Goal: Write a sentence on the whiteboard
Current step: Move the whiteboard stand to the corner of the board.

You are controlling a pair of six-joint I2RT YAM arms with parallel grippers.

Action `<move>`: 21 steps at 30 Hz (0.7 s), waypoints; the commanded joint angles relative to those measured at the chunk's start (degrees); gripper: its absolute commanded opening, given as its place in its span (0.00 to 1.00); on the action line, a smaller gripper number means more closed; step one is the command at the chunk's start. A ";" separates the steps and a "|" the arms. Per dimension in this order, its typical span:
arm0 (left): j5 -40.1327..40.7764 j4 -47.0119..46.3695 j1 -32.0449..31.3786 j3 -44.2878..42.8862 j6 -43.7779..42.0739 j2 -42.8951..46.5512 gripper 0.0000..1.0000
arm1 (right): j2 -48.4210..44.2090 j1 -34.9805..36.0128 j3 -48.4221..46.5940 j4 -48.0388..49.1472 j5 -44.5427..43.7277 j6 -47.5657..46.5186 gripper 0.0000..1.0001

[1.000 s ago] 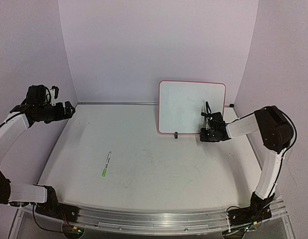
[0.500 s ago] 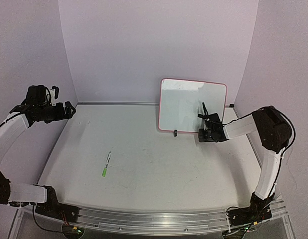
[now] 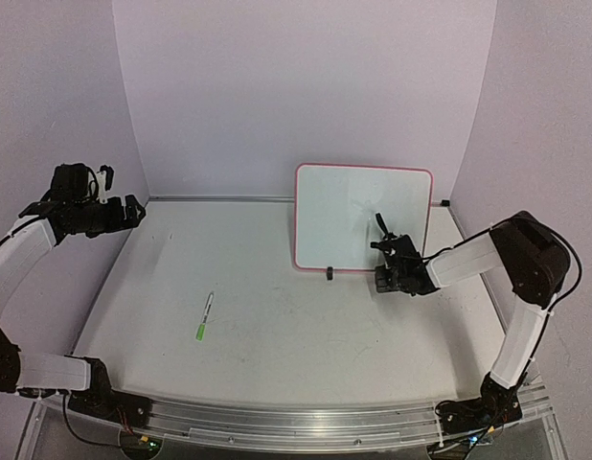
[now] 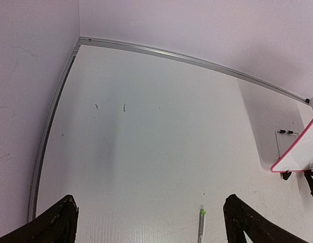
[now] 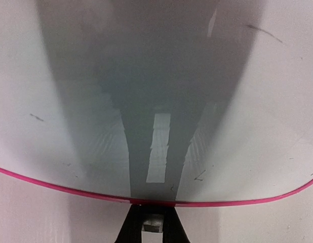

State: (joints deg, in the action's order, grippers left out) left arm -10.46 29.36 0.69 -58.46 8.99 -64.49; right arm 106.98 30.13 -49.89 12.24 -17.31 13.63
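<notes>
The whiteboard stands upright at the back right of the table, white with a red-pink rim; its corner also shows in the left wrist view. Its face is blank apart from faint marks, and no sentence is in view. My right gripper is low at the board's bottom edge, shut on the board's right clip foot just under the rim. A green marker lies loose on the table, left of centre. My left gripper hangs open and holds nothing at the far left, well above the table.
The purple walls close in on the back and both sides. A metal strip runs along the foot of the back wall. A small black item sits in the back right corner. The board's other clip foot rests on the table.
My right gripper has shut on the board's clip foot and shifted left and nearer, dragging the whiteboard with it. The left arm and marker have not moved.
</notes>
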 commanded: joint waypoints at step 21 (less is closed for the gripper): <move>1.60 0.73 0.00 -1.83 2.42 -3.19 0.99 | -3.78 21.01 -0.13 -4.40 -4.52 12.49 0.00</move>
State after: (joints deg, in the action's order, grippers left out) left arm -9.18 30.20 0.69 -58.46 10.54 -67.42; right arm 104.64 47.92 -47.29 8.44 -22.46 22.90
